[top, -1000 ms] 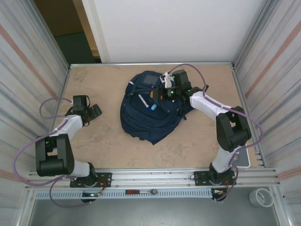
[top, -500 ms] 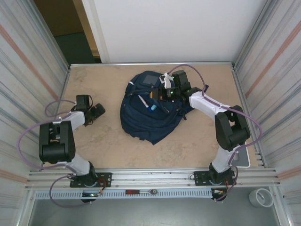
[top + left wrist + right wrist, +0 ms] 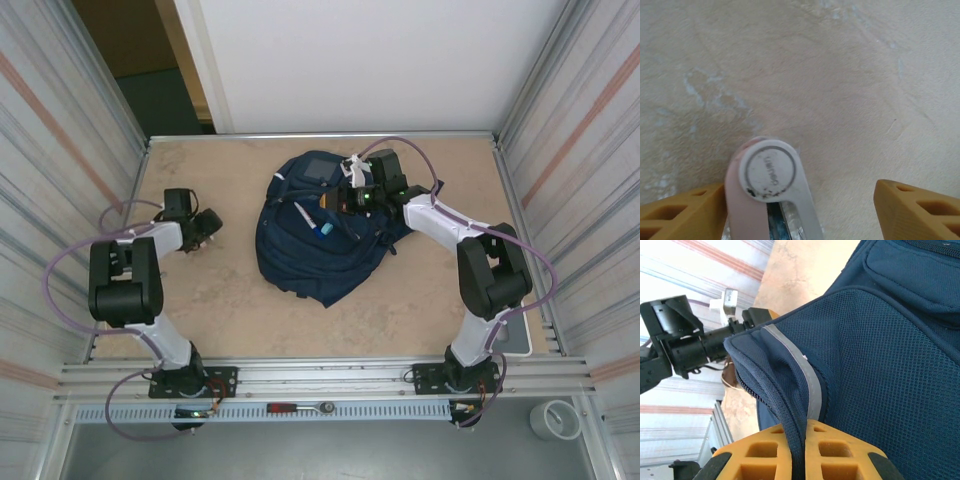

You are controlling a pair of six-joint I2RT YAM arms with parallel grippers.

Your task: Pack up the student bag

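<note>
roughly, the student bag [image 3: 300, 265] lies lengthwise near-to-far, top end farthest.

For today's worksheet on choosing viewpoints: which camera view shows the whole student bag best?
The top external view: the student bag lies whole on the table, outline and pockets visible. The right wrist view gives a close-up of its mesh panel and a zipped edge clamped in the right gripper.

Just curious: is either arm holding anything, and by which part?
The right end effector pinches the student bag by its zippered rim. The left end effector is open around a small white-capped item, not gripping.
</note>
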